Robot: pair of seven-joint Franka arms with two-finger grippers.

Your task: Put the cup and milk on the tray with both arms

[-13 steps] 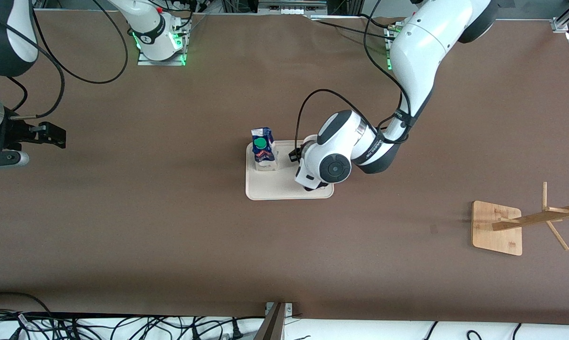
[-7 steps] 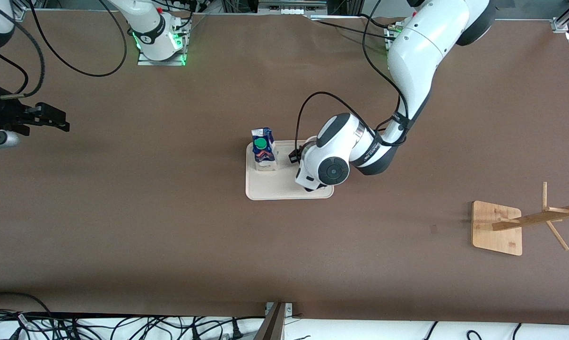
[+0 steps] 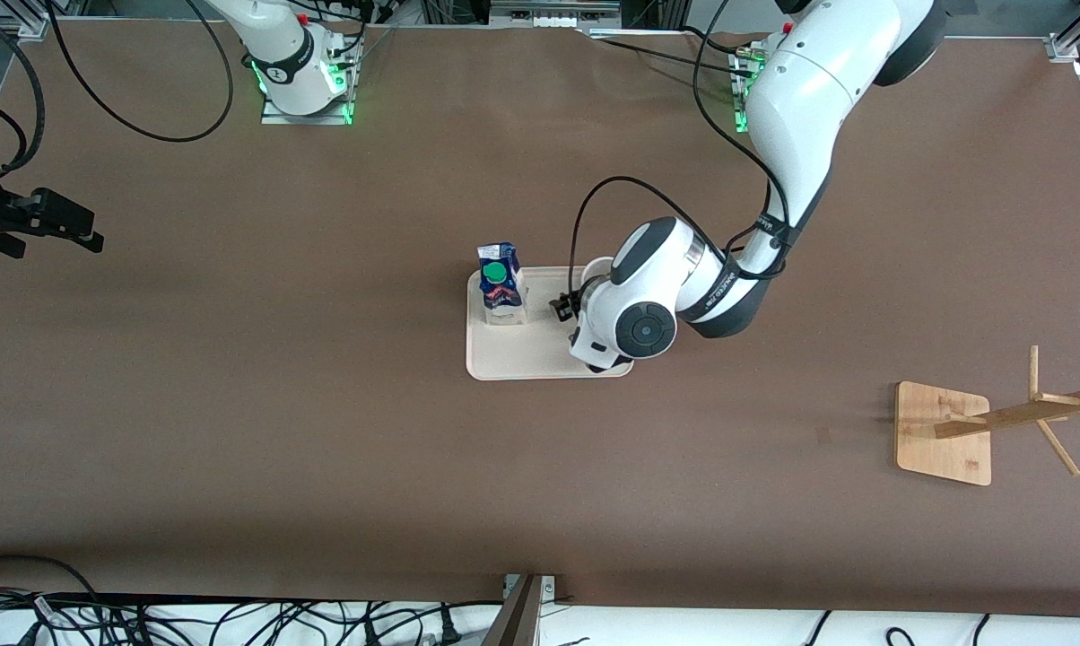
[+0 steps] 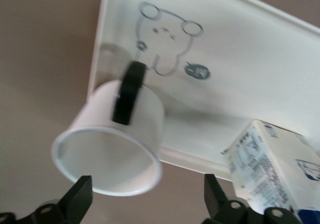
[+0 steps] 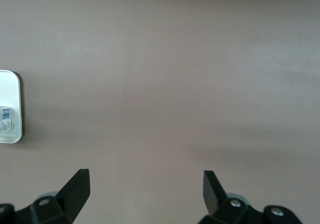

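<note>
A white cup (image 4: 112, 144) with black handle, cream bear-printed tray (image 4: 240, 59), and blue-white, green-capped milk (image 3: 498, 280) are shown.

The left arm (image 3: 796, 117) reaches down from its base and bends at the elbow, so its wrist (image 3: 645, 309) points down. The left hand (image 4: 148, 194) has its two fingers (image 4: 80, 196) spread wide apart, holding nothing. The right arm waits off at its own end, up in the air. The right hand (image 5: 145, 189) is spread wide too, with nothing between its fingers (image 5: 77, 186).
</note>
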